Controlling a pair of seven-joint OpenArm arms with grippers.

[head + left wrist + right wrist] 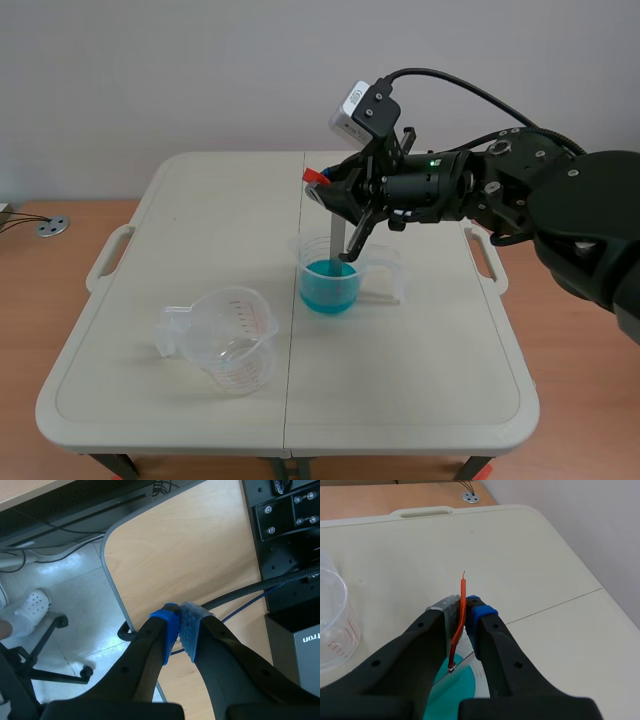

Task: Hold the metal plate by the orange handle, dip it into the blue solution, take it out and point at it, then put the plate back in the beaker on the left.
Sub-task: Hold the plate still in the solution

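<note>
R gripper [465, 611] is clamped on the orange handle [463, 587]. The plate [337, 238] hangs straight down from it, long axis vertical, and its lower end looks dipped in the blue solution [328, 283]. So the way out is straight up, I think. The empty beaker [232, 338] stands to the left, farther from the robot. L gripper [180, 625] is closed on nothing, away from the table [420, 360].

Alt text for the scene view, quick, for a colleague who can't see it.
The right gripper holds the orange handle, with the metal plate hanging down into the beaker of blue solution at mid-table. A clear beaker stands farther from the robot, to its left.
</note>
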